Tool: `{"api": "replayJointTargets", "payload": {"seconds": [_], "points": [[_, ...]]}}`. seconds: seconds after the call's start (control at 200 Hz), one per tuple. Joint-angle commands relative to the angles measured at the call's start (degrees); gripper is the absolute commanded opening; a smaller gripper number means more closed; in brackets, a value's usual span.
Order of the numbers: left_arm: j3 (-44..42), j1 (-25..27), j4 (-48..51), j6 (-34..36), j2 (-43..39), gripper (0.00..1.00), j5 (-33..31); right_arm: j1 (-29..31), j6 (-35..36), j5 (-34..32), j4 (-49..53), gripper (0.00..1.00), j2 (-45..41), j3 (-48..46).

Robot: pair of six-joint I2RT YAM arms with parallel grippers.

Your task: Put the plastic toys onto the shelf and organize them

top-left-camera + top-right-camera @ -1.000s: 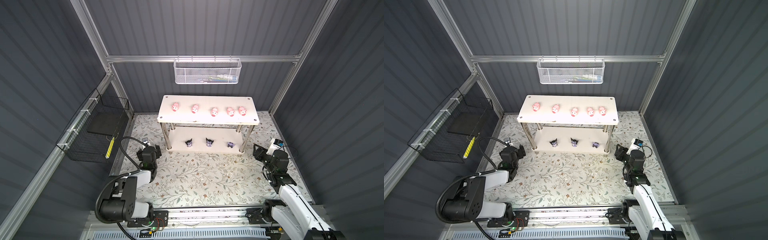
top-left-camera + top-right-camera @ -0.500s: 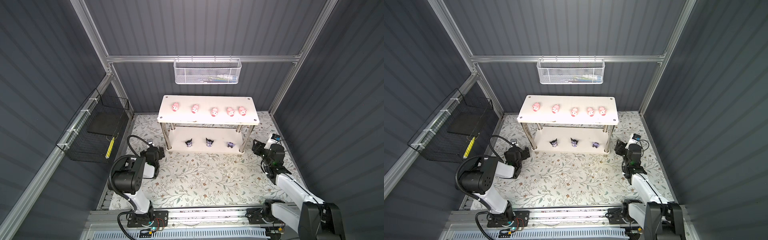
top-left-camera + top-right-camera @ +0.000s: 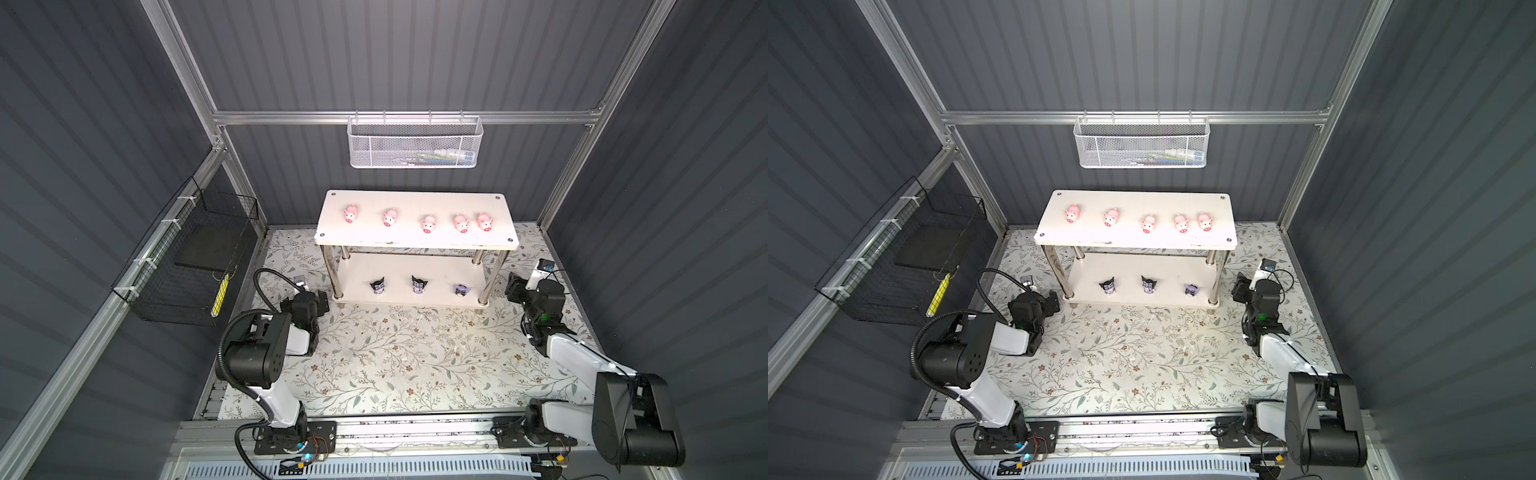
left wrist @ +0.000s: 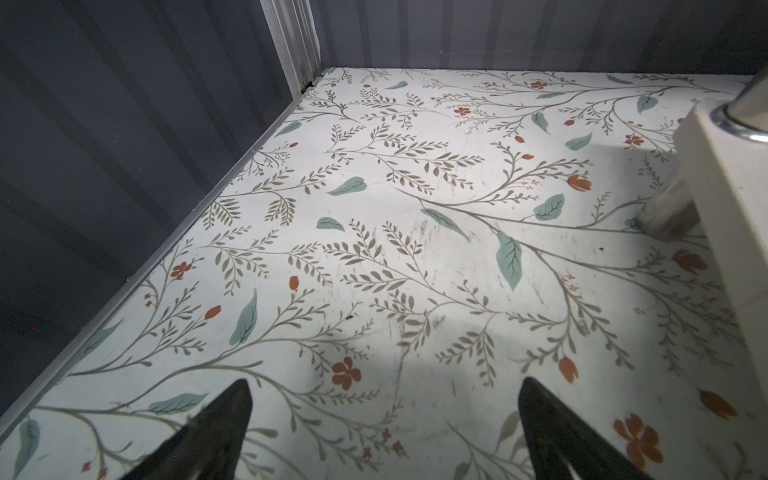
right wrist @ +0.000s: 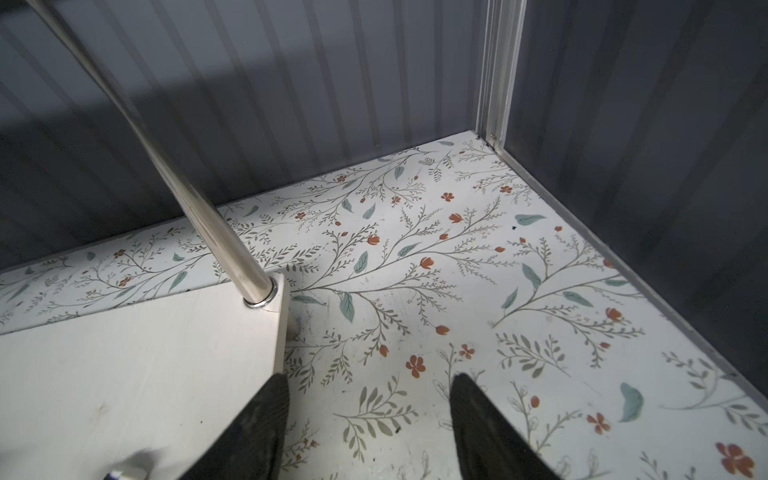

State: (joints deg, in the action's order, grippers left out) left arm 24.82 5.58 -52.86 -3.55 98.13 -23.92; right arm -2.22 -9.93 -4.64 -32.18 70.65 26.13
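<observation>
Overhead light thrown brightly on floral mat point(image 3: 395, 365); walls point(image 3: 415, 62) rendered dim. Shadow cast under shelf point(image 3: 415, 241) top board. Edges bent by wide-angle lens. Shelf leg point(image 5: 187, 199) blurred in right wrist view.

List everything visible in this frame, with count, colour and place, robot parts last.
floral mat: one, white leaf-print, floor.
shelf: one, white, metal legs, back of mat.
pink pigs: five, pink, row on top board.
dark figures: three, purple-black, row on lower board.
white mesh basket: one, white, back rail.
black wire basket: one, black, left wall.
left claw: one, black, open, empty, beside shelf's left end.
right claw: one, black, open, empty, beside shelf's right end.
</observation>
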Motion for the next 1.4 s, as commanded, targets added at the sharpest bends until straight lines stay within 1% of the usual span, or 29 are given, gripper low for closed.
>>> {"api": "replayJointTargets", "payload": {"seconds": [0.0,0.04,0.095,0.16,0.27,0.315,0.365,0.39,0.45,0.485,0.505,0.55,0.64,0.71,0.785,0.86,1.076,1.396], "points": [[0.93,-0.05,-1.61,0.83,0.18,1.00,-0.43,-0.33,5.08,-2.94,-1.00,0.64,0.76,0.53],[0.93,-0.05,-1.68,0.85,0.22,1.00,-0.47,-0.33,5.12,-3.39,-0.90,0.64,1.63,0.60],[0.86,-0.05,-1.72,0.90,0.20,1.00,-0.43,-0.33,6.01,-1.78,-3.50,0.64,3.86,0.08],[0.84,-0.05,-1.72,0.92,0.22,1.00,-0.43,-0.33,6.11,-1.22,-4.33,0.64,5.88,0.10],[0.84,-0.05,-1.87,0.92,0.17,1.00,-0.51,-0.33,5.78,-2.00,-13.06,0.66,9.30,-3.27],[0.83,-0.05,-1.83,0.92,0.19,1.00,-0.46,-0.33,5.86,-2.37,-16.55,0.69,10.97,-4.14],[0.77,-0.05,-1.88,0.92,0.21,1.00,-0.52,-0.33,5.42,-2.46,-13.52,0.72,9.86,-3.74],[0.79,-0.05,-1.89,0.92,0.15,1.00,-0.52,-0.32,5.41,-2.52,-14.06,0.74,9.93,-3.91],[0.84,-0.05,-1.89,0.92,0.14,1.00,-0.52,-0.33,5.54,-2.67,-19.18,0.79,10.94,-5.79],[0.81,-0.05,-1.89,0.92,0.13,1.00,-0.51,-0.33,5.18,-3.64,-21.10,0.88,11.28,-6.97],[0.80,-0.05,-1.96,0.92,0.13,1.00,-0.52,-0.33,4.93,-4.15,-22.21,0.90,11.63,-7.55],[0.69,-0.05,-1.94,1.00,0.13,1.00,-0.56,-0.32,5.00,-5.08,-28.14,0.94,13.45,-9.20],[0.67,0.04,-2.07,0.97,0.09,1.00,-0.62,-0.29,4.42,-5.47,-23.70,0.99,12.03,-8.38],[0.63,0.13,-2.07,1.01,0.12,1.00,-0.68,-0.24,4.75,-5.58,-27.19,0.99,13.26,-9.04],[0.64,0.13,-2.16,1.27,0.17,1.00,-0.17,-0.24,4.63,-5.57,-25.17,0.99,12.58,-8.65],[0.84,0.13,-1.92,1.19,0.20,1.00,-0.23,-0.24,4.71,-5.70,-26.49,0.99,13.04,-8.90],[0.06,0.13,-3.19,1.45,0.05,1.00,0.51,-0.24,4.72,-5.68,-26.14,0.99,12.93,-8.82],[0.76,0.13,-1.94,1.27,0.13,1.00,-0.10,-0.16,4.66,-5.71,-26.18,0.99,12.88,-8.82]]}}
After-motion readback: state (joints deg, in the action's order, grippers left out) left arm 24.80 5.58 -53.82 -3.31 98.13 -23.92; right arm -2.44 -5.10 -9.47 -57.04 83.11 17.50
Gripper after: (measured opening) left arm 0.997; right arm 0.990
